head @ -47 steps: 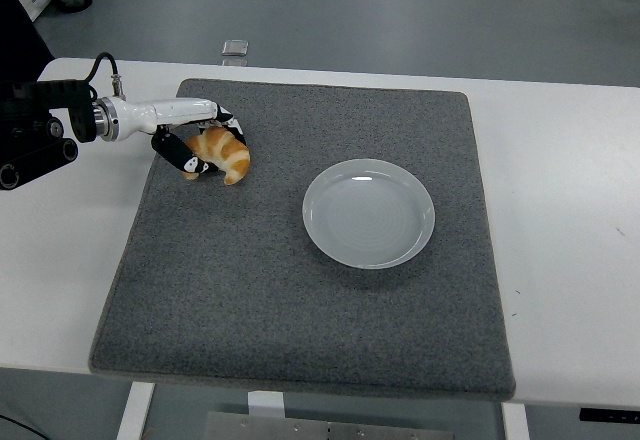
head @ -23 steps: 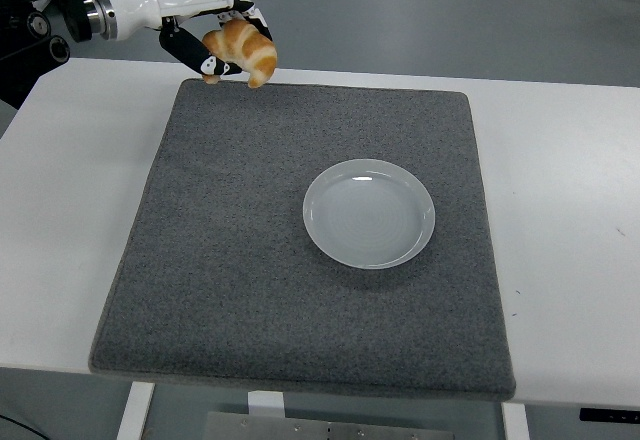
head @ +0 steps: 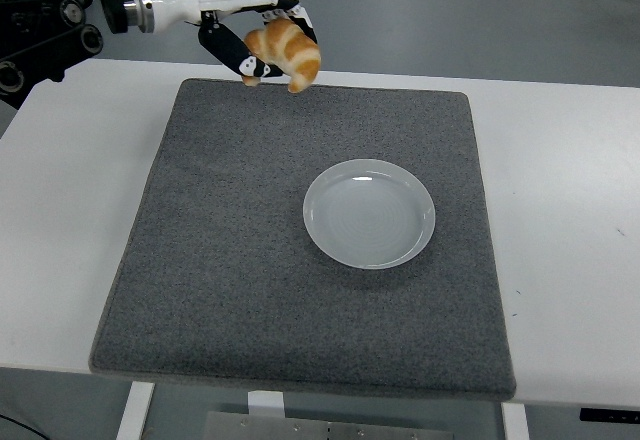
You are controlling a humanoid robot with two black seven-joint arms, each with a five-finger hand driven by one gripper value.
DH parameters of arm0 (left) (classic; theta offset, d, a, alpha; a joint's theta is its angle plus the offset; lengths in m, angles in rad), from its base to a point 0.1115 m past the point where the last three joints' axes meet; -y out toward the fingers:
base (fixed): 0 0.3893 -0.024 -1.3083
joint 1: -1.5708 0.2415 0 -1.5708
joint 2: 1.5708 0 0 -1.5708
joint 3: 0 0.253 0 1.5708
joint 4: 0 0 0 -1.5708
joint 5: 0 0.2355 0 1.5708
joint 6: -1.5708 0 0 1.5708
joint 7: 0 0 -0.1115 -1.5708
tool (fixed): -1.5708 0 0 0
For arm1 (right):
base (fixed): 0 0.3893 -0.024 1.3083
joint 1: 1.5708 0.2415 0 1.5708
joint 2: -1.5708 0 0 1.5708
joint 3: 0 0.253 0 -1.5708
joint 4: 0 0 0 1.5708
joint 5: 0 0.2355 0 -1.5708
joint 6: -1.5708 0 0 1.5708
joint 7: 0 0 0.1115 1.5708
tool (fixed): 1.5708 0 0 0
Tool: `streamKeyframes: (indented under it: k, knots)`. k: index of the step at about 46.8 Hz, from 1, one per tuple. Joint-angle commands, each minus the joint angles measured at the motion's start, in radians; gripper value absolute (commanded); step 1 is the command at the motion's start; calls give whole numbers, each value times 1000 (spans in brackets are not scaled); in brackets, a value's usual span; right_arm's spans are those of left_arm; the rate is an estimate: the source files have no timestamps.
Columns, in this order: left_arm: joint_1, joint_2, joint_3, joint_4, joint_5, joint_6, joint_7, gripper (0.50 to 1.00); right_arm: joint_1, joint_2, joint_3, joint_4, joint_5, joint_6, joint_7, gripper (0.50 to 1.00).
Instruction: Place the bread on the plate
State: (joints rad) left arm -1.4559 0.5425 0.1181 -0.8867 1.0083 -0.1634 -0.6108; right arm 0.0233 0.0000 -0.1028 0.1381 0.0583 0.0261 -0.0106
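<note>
Head view shows one white table (head: 560, 160) bearing one grey mat (head: 230, 260), with one empty plate (head: 369, 213) right of its centre; one left hand (head: 262, 35) is clamped around the single bread (head: 288, 51), raised above the mat's far edge, well apart from the plate; this looks like the carrying step; next, the bread needs moving right and nearer, over the plate, then lowering and letting go.
</note>
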Motion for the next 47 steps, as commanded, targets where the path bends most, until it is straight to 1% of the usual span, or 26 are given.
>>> streamKeyframes:
  k: [1, 12, 17, 26, 30, 32, 47]
  knots:
    - [3, -19, -9, -14, 1, 2, 0, 500, 0, 0, 0, 0, 0, 0, 0, 952]
    - [34, -111, -35, -25, 13, 4, 0, 500, 0, 0, 0, 0, 0, 0, 0, 952]
    - [42, -134, -35, -21, 16, 4, 0, 500, 0, 0, 0, 0, 0, 0, 0, 952]
    - [94, -200, -25, -9, 23, 12, 0, 500, 0, 0, 0, 0, 0, 0, 0, 952]
    - [112, -214, -23, 17, 41, 31, 0, 500, 0, 0, 0, 0, 0, 0, 0, 952]
    - [124, -234, -21, 31, 47, 41, 0, 500, 0, 0, 0, 0, 0, 0, 0, 952]
    - [200, -323, -15, 92, 75, 47, 0, 500, 0, 0, 0, 0, 0, 0, 0, 952]
